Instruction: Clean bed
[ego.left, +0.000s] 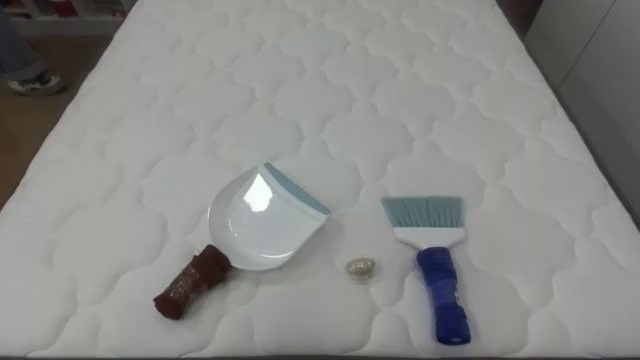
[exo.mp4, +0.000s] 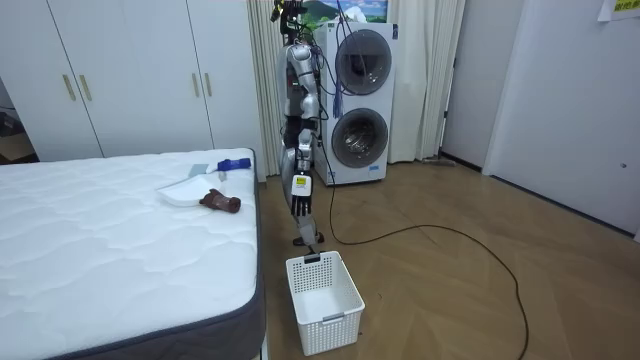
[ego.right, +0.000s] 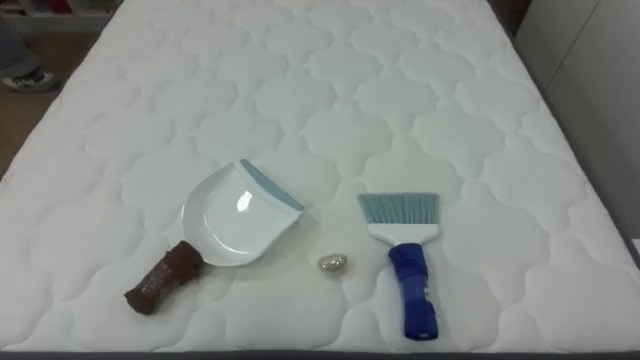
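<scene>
White wardrobes (exo.mp4: 130, 80), 2 stacked washers (exo.mp4: 360, 100), pale curtains (exo.mp4: 430, 80), wood floor (exo.mp4: 450, 290).

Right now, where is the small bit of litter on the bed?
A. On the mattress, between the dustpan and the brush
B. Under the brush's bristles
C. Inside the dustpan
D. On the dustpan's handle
A: the small scrap lies on the bare mattress, clear of both the dustpan on its left and the brush on its right.

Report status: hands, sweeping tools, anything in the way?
Left hand hanging at bedside, off the tools. Dustpan and brush on mattress, small crumpled scrap between them. Nothing in the way.
</scene>
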